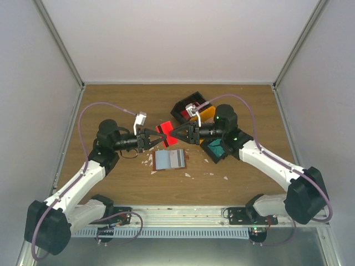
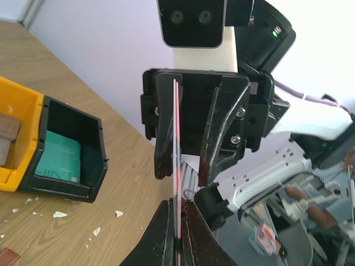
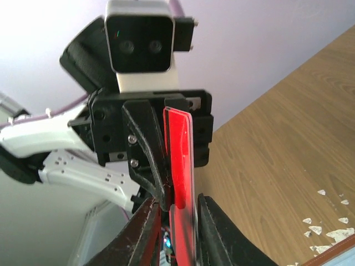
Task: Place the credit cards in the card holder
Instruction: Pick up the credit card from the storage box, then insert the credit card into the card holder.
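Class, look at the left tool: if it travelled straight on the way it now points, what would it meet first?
The right tool, facing it head-on just beyond the red card that the left tool grips. Their heights seem matched, though depth is not certain.

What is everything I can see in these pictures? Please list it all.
red card: one, red, held in the air above the middle of the table
teal card: one, teal, in a black bin of the tray
holder: one, brown edge with pale inside, lying open on the table below the red card
tray: one, black and yellow, three bins, right of middle
red thing: one, in the tray's far bin, too small to name
scraps: several, white, scattered around the holder
table: one, brown wood
arms: two, white and black
left pincer: black, shut on the red card
right pincer: black, open around the same card
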Motion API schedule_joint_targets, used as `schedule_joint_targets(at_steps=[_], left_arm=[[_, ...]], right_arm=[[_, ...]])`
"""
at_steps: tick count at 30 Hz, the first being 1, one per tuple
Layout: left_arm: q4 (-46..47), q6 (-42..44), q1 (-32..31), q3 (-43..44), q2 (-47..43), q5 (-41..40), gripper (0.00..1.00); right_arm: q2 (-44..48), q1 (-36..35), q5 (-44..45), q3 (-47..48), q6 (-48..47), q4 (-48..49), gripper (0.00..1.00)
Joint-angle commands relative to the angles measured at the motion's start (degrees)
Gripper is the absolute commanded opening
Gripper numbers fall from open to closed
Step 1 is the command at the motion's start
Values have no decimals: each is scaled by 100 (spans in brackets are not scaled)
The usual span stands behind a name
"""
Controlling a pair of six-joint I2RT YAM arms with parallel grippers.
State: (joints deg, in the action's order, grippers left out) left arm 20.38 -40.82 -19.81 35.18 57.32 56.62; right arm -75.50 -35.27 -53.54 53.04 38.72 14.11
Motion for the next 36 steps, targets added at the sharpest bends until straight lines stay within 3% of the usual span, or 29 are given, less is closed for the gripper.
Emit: schedule_joint_targets(at_steps=[1,6,8,10,14,18,24,28,32,36], left_arm=[[-602,747,32,394,68,789,0],[-899,970,36,540,96,818,0],[-874,928,34,482,102,732,0],[-1055,951,31,436,119,452,14],[-1930,1182,38,378,184,-631,52],[-2671,1156,31,146,229,-1926,62],[-2891,1052,37,-329,337,-2803,59],[-2814,989,30,-500,563,-2883,55],[-2675,940,33,-597,1037,-2772,41],[-2494,953,33,-659,1552,-2518,33]], right_arm=[[185,-15,-607,-81,-543,-247,19],[328,-16,-531,-282,-601,-242,2],[371,-16,-371,-445,-521,-140,1],[373,-15,-186,-611,-414,-42,0],[287,-15,514,-819,-302,-284,0],[-4,-15,1433,-909,-149,-878,1],[-638,-37,2058,-999,346,-1225,1],[-946,-72,2141,-1159,779,-934,1],[-1293,-256,2296,-1226,1040,-689,1],[-1618,-400,2342,-1395,1430,-142,0]])
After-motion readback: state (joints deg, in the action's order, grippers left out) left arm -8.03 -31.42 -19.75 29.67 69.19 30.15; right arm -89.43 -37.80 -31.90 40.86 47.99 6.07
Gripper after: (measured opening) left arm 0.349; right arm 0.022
